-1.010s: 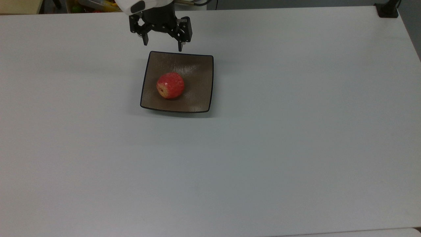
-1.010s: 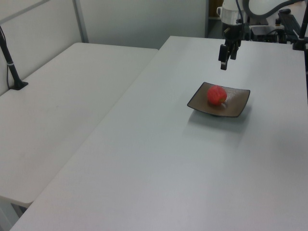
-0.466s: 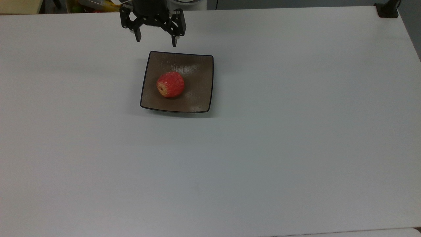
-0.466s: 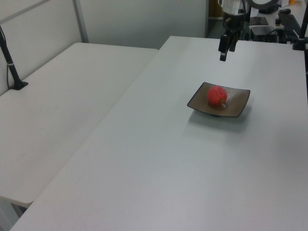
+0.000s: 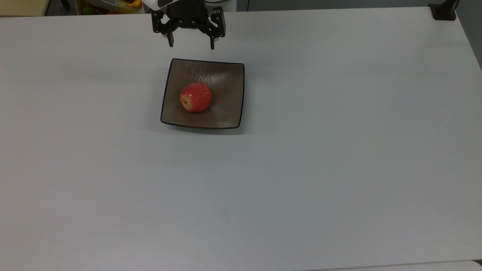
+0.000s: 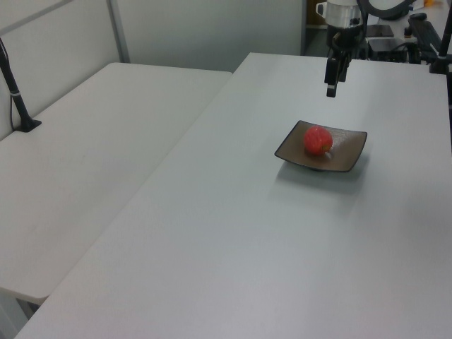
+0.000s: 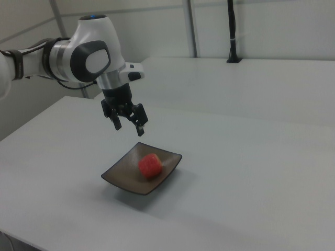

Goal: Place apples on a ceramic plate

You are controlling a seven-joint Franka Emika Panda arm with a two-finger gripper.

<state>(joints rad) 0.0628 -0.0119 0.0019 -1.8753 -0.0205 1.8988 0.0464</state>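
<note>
Red and speckled, the apple [image 5: 195, 97] lies on the plate [image 5: 226, 109], a little toward the top view's left of the middle, its yellowish stem end turned to the top view's lower left. Nothing touches it. The gripper [image 5: 191, 46] hangs above the bench [image 5: 339, 169] just past the plate's far edge, fingers [image 7: 118, 125] apart and empty.

Over the last second the gripper has drawn back from the plate's rim, first toward the top view's left and then across to its right, and it stands higher in the left view than it did. The apple has only settled slightly on the plate, and the plate has not shifted. I judge the placing done and the arm in retreat; what remains is only to get clear.

Little else is about. A black post [image 6: 15, 92] stands on the neighbouring table in the left view, well apart from the work. Some yellow and green clutter [image 5: 113, 5] sits beyond the bench's far edge in the top view, behind the arm. Nothing lies between gripper and plate, and nothing blocks the way up and back.
</note>
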